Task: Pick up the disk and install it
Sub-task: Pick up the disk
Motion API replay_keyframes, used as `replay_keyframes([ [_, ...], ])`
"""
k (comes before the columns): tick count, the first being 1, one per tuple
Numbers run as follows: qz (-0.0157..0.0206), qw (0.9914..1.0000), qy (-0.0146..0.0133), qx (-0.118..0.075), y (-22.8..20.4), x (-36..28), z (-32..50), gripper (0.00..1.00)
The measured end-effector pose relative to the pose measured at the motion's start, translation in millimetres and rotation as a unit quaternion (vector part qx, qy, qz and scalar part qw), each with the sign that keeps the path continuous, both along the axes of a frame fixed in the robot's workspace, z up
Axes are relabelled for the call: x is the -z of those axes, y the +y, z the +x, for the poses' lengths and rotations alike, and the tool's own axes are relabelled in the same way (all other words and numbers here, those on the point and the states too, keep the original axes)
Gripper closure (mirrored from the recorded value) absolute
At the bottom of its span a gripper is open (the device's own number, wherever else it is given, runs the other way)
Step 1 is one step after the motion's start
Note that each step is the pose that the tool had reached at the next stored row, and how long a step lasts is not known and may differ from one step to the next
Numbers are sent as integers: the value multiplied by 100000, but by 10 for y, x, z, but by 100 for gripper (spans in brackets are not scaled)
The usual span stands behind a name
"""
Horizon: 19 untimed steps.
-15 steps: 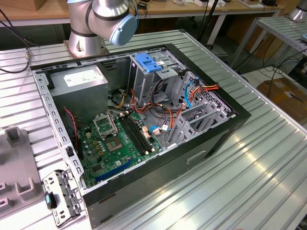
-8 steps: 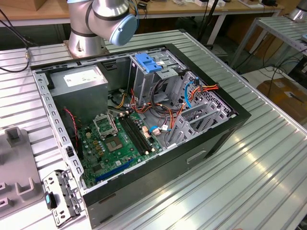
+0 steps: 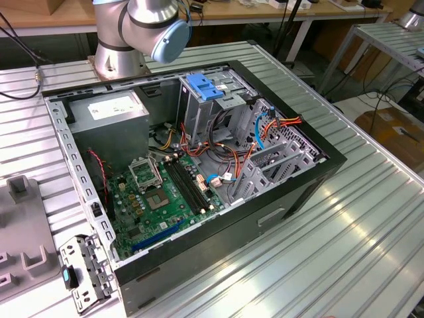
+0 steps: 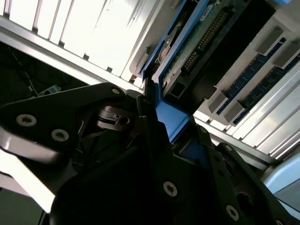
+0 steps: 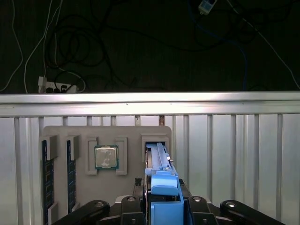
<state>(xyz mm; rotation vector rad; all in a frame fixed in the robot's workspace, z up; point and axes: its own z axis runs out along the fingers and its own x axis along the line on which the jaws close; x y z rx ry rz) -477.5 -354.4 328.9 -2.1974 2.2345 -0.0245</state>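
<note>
End effector (image 5: 165,202) is clamping the disk (image 5: 159,159) by its blue bracket (disk standing on edge in the grey holder (image 5: 79,134) on the table (image 5: 234,154)).

Work surface is a ribbed aluminium table (image 3: 371,218), slats running lengthwise, overhead light glaring off them toward its right side. Behind its back edge: a wooden bench (image 3: 40,16) on white legs (image 3: 301,33). Off the back corner at the exterior view's right: a second slatted metal table (image 3: 397,46). Floor beside it carries flat cardboard (image 3: 394,129) and loose cables (image 3: 377,99). In the first wrist view, past the table rim (image 5: 234,97), the floor is dark, with a white power strip (image 5: 56,87), tangled leads (image 5: 93,42) and a blue cable (image 5: 243,56).
</note>
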Motion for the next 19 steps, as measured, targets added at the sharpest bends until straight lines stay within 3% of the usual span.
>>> replay_keyframes([
  [19,2,100000,-4,1,0,-88,0,63],
])
